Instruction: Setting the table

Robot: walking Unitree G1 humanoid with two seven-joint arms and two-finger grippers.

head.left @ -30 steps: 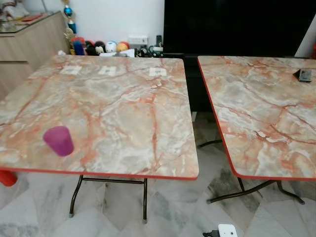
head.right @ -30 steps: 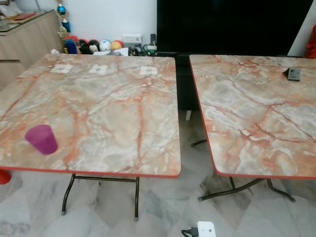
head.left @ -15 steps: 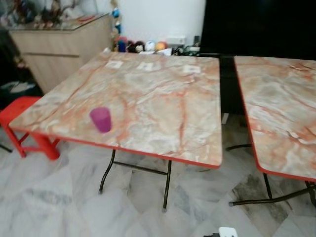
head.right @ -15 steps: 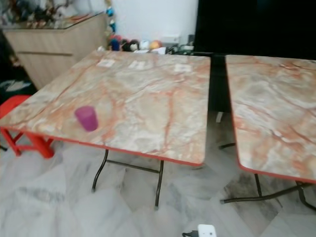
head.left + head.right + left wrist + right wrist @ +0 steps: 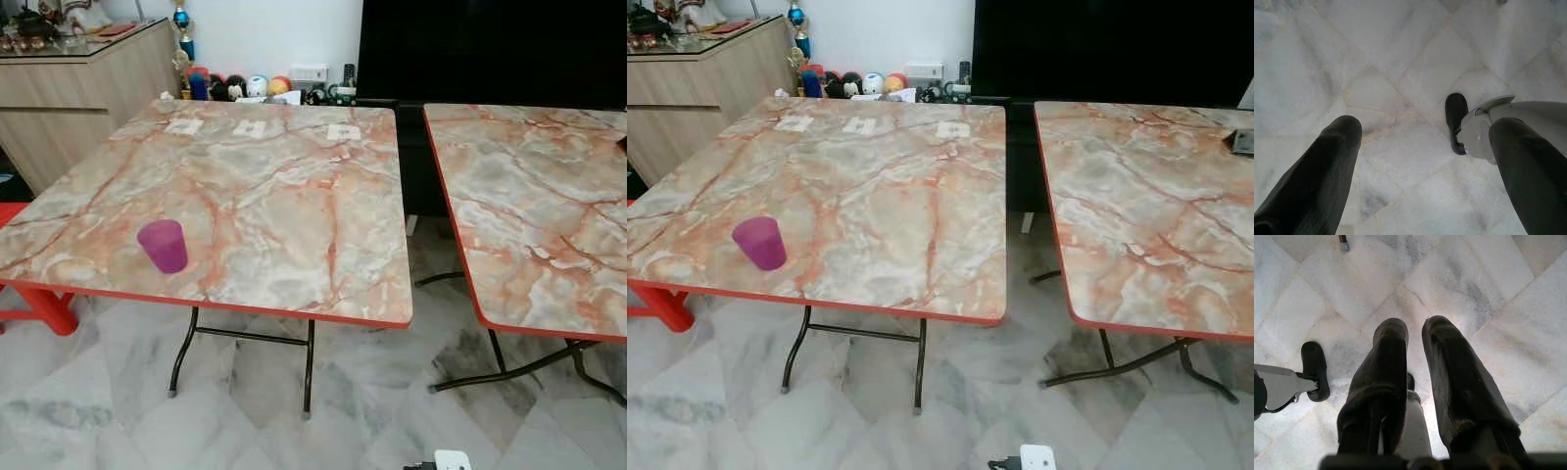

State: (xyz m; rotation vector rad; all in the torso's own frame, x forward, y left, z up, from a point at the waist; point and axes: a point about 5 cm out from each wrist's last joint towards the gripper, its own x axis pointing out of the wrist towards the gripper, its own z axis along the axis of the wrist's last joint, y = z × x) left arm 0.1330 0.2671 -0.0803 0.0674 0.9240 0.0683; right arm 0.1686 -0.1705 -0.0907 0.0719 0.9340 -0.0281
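Both your arms hang idle, pointing down at the pale grey marble-tiled floor (image 5: 1400, 54). Your left end effector (image 5: 1425, 166) has its 2 black fingers (image 5: 1317, 181) spread wide apart with nothing between them; past them you can see a grey and black robot foot (image 5: 1474, 129) on the tiles. Your right end effector (image 5: 1414, 382) has its 2 fingers close together, a narrow gap left between them (nothing gripped), and beyond them another robot foot (image 5: 1298, 377) stands on the same floor.

Ahead of you stand 2 square folding desks with orange-veined marble-pattern tops and red edges, on dark metal legs. On the left desk (image 5: 294, 196) there is 1 translucent purple plastic cup (image 5: 163, 245), upright, near the front edge towards the desk's left side. Along that desk's far edge lie 3 small white paper squares (image 5: 250, 128) in a row, spaced apart. The right desk (image 5: 549, 215) sits beside the left one with a gap between them; at its far right edge you can make out 1 small dark object (image 5: 1244, 142), too cut off to identify.

To the left, a red plastic stool (image 5: 34, 299) shows beside the left desk. Behind it stands 1 light wooden cabinet (image 5: 78, 93), and a row of small colourful toys (image 5: 240, 86) sits against the white wall.
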